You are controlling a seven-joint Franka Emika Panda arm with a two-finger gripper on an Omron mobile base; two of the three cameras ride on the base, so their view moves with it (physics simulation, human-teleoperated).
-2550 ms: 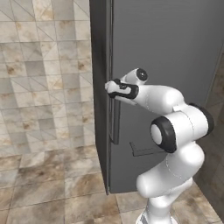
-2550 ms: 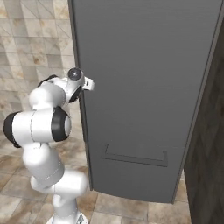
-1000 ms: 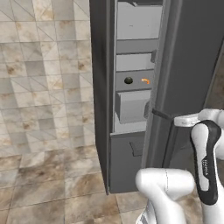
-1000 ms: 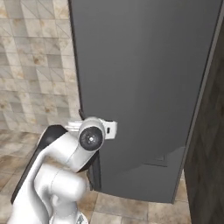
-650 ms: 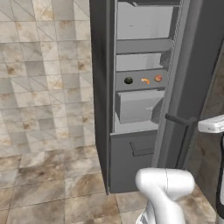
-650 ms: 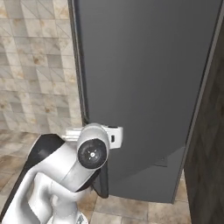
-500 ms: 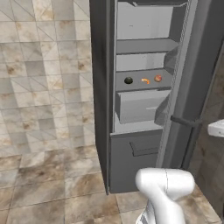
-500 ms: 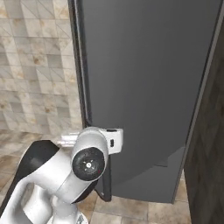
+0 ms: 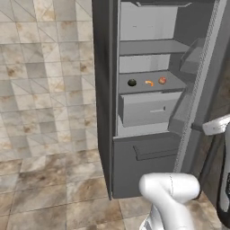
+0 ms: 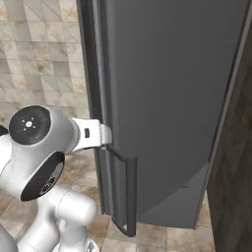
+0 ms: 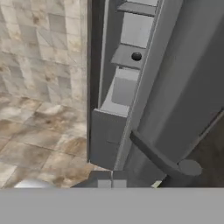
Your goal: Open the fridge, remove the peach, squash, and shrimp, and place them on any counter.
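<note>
The fridge stands open, its door swung wide. On a middle shelf above a pale drawer lie the dark squash, the curved orange shrimp and the peach. The hand view catches the squash past the door's edge. My gripper is shut with nothing between its fingertips, just left of the door's dark bar handle. From the right base, the gripper sits at the top of that handle. The counter is out of view.
A tiled wall and a mottled stone floor lie left of the fridge. A dark wood-look panel stands close on the right of the open door. My own arm rises in front of the fridge's lower drawer.
The fridge door has swung from closed to wide open, drawn rightward with my hand at its handle. The shelf with all three items has come into view, and my jaws have closed fully.
</note>
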